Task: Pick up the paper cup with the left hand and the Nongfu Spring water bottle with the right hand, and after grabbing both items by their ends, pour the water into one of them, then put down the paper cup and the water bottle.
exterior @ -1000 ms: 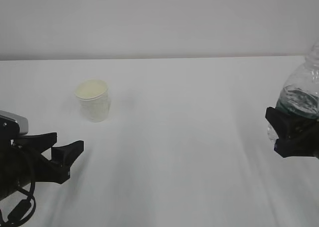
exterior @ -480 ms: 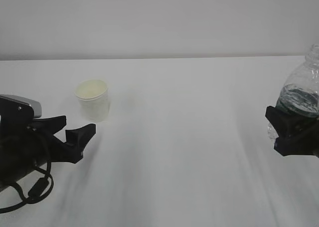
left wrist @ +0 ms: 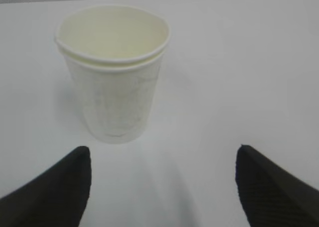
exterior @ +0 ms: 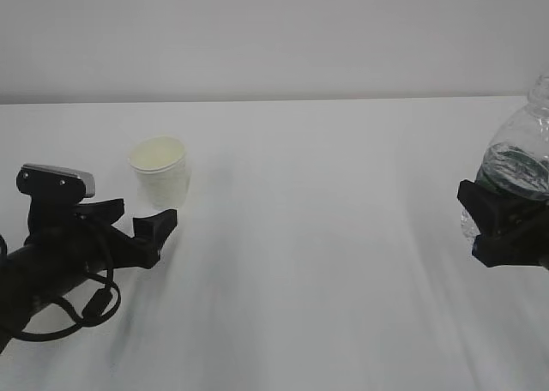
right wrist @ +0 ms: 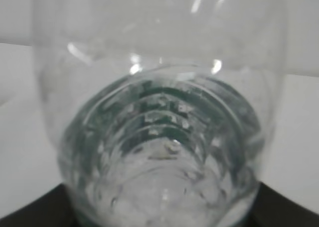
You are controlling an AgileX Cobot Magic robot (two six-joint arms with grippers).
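white paper cup [left wrist: 113, 72] upright, rolled rim, cream inside, clear ribbed bottle [right wrist: 159, 117]

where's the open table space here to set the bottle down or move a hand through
The widest bare stretch of table runs between the paper cup and the bottle held in the right gripper. The strip behind the cup to the wall is bare too. It is tight only at front left, where the open left gripper sits just short of the cup.

The cup [left wrist: 113, 72] is matt white paper, faintly creamy inside. The bottle [right wrist: 159, 117] is clear glossy ribbed plastic catching highlights. The left claw [left wrist: 162, 187] looks matt black plastic. The counter [exterior: 326, 237] is smooth matt white.
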